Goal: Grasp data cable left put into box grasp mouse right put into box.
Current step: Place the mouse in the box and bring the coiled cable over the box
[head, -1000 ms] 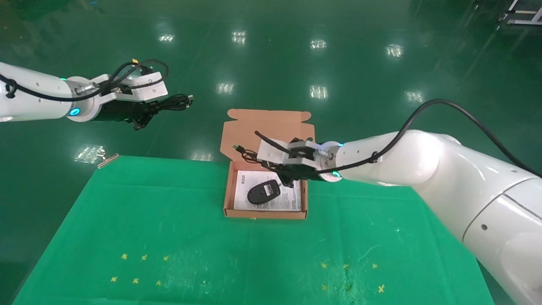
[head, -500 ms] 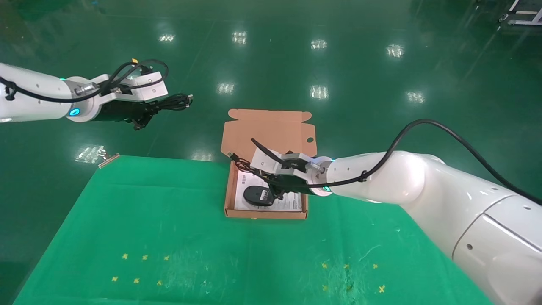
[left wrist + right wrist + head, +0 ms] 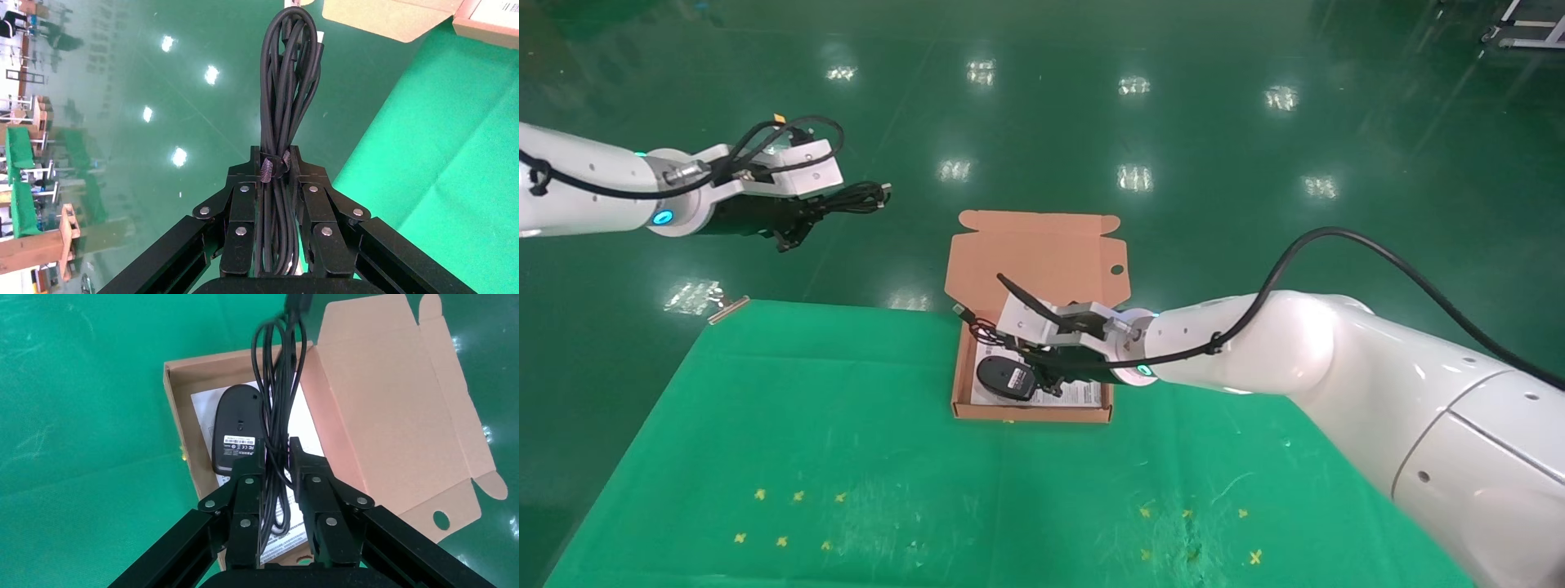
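Observation:
The salmon box (image 3: 1034,412) lies open at the table's far middle, its lid (image 3: 1042,253) folded back. The black mouse (image 3: 1005,377) lies in the box's left part on the white sheet, label side up in the right wrist view (image 3: 235,429). My right gripper (image 3: 1039,376) is low over the box, shut on the mouse's looped cord (image 3: 278,373). The USB plug (image 3: 960,311) sticks out past the box's far left corner. My left gripper (image 3: 815,209) is raised beyond the table's far left, shut on the data cable bundle (image 3: 856,197), which also shows in the left wrist view (image 3: 287,73).
The green cloth table (image 3: 846,457) carries small yellow marks near the front left and front right. A small metal strip (image 3: 727,309) lies at its far left corner. Glossy green floor lies beyond the far edge.
My right gripper has moved down and to the left with the cord, shifting the mouse toward the box's left side. The left arm has not moved.

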{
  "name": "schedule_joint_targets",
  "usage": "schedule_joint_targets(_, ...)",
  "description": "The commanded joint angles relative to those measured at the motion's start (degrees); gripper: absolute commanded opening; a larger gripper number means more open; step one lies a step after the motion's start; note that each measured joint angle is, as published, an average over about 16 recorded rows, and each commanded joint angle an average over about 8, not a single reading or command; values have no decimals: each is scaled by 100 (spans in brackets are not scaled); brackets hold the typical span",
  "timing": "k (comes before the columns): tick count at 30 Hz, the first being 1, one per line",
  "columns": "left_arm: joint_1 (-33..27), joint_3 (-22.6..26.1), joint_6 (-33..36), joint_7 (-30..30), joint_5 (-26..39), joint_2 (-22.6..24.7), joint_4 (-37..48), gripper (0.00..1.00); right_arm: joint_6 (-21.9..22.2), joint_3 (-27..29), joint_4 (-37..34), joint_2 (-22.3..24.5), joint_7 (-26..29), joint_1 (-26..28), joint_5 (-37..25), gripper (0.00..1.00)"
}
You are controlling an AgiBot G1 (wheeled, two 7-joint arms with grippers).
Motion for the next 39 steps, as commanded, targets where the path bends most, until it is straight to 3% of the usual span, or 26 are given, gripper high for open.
schedule_joint_targets(1, -1, 2, -2, -4, 6, -2, -9, 0, -21, -23, 62, 49, 2, 5, -1, 100)
schedule_joint_targets(15, 543, -176, -225, 520, -729, 227, 17, 0, 17, -71, 291, 443, 315, 205, -104, 100)
schedule_joint_targets(31, 1229, -374, -943, 2402, -1819, 1284, 1149, 0, 95, -173, 1528, 1828, 1006, 640, -547, 100)
schedule_joint_targets(39, 1425, -275, -961, 3247, -2563, 1434, 1279, 0, 63, -311, 2361, 2463, 1668, 839, -1004, 100)
